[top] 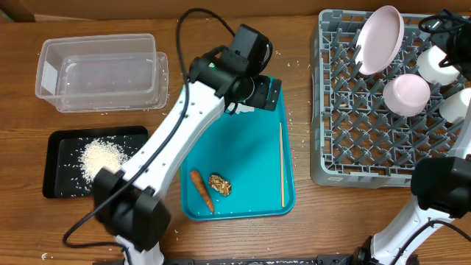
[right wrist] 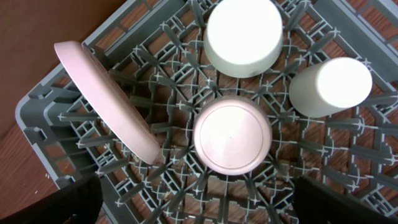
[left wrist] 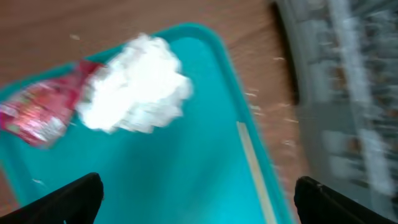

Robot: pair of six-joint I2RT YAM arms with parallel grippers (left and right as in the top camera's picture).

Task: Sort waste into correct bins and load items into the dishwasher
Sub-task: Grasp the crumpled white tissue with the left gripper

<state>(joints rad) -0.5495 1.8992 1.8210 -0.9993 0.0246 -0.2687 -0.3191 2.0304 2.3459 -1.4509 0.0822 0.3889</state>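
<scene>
A brown wooden table [top: 22,121] carries everything. Seen from overhead, the clear tub [top: 99,73] sits at 10 o'clock. The black tray [top: 62,173] sits at 8 o'clock with a rice pile [top: 101,158] on it. The teal tray [top: 250,158] lies at centre, with the carrot [top: 202,191] and brown lump [top: 219,185] side by side near its 7 o'clock corner and a wooden stick [top: 281,163] along its 3 o'clock edge. The grey rack [top: 346,147] fills 2 o'clock. The left arm [top: 184,125] reaches over the teal tray's 12 o'clock end.

In the left wrist view, the left pincer [left wrist: 199,194] is spread wide over the tray, gripping nothing. The white tissue [left wrist: 140,84] at 11 o'clock touches the red wrapper [left wrist: 40,109] at 9 o'clock.

In the right wrist view, the right pincer [right wrist: 202,202] is spread wide and empty above the rack. The plate [right wrist: 106,102] stands there on edge at 9 o'clock, with an upturned pinkish bowl [right wrist: 232,137] at centre, a white bowl [right wrist: 244,34] at 12 o'clock and a cup [right wrist: 329,84] at 2 o'clock.
</scene>
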